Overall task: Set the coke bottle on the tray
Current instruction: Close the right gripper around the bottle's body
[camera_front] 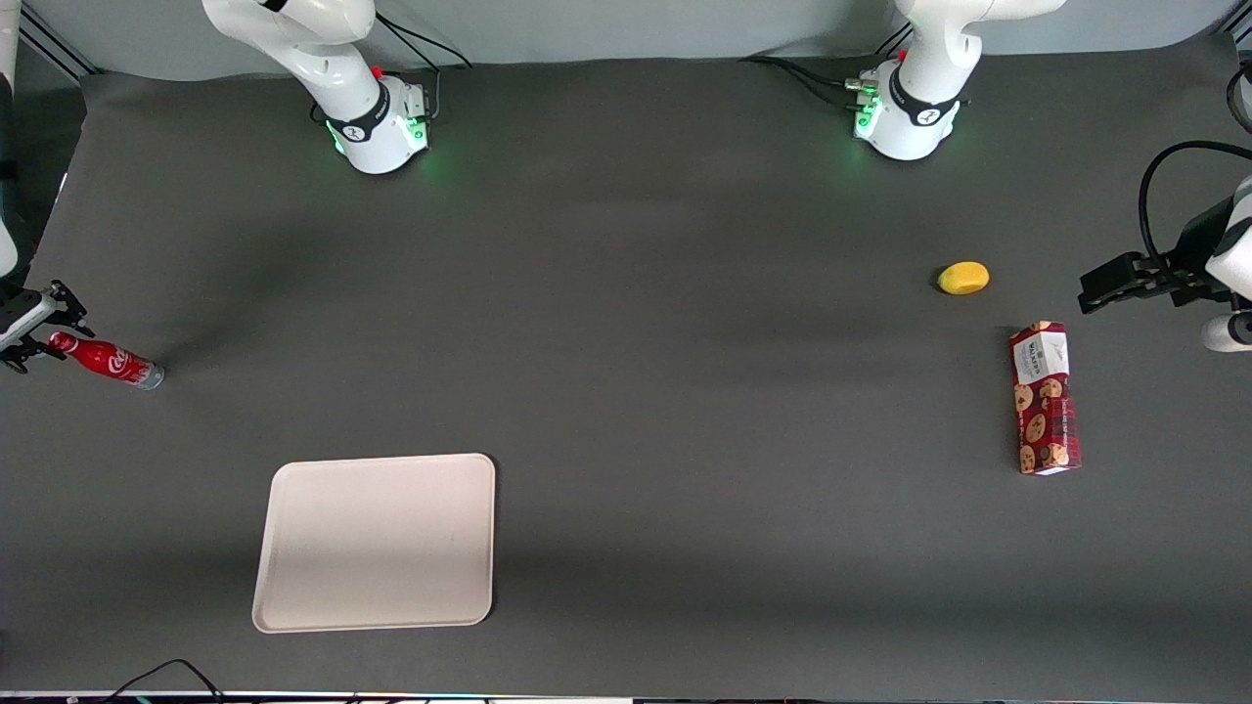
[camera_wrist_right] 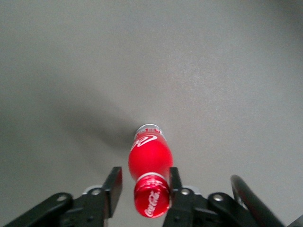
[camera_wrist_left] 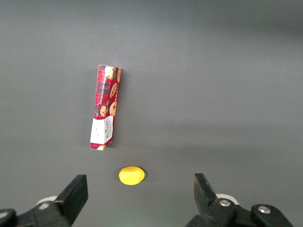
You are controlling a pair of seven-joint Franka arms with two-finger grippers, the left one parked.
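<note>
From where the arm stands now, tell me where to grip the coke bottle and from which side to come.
Grip the coke bottle at its narrow neck just below the red cap, coming in from the cap end. It stands on the table with the cap pointing at the gripper, whose open fingers already flank the neck. The tray lies nearer the front camera.

Even overhead light on my worktop [camera_front: 626, 391]; soft shadow trails the coke bottle [camera_wrist_right: 149, 158]; its cap blurs beside my hand [camera_wrist_right: 144, 188].
</note>
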